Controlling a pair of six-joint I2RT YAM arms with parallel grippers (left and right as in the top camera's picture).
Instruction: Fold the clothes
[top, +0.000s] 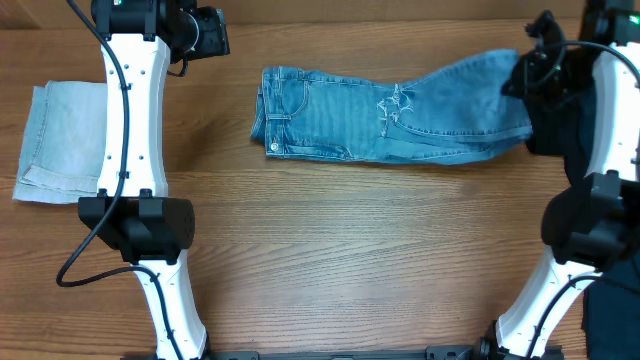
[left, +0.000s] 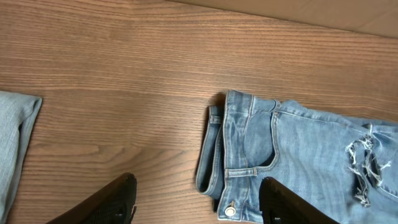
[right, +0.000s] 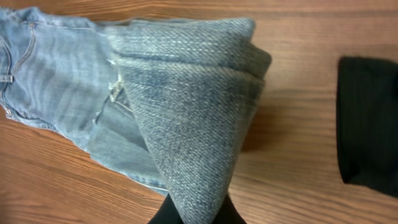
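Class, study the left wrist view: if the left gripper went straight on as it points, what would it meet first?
Most likely the waistband end of the jeans, which lies just ahead of the open left gripper. Depth is unclear, so it might touch the bare table beside them instead.

The wooden table (top: 330, 250) carries blue jeans (top: 340, 125), pale folded denim (top: 55, 140) and a dark garment (right: 370, 118).

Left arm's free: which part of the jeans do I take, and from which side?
Take the waistband of the jeans, by the button. It lies flat as a thick stacked edge at the end facing the open left gripper, so come down over that edge from the outer side. The right gripper holds the leg end.
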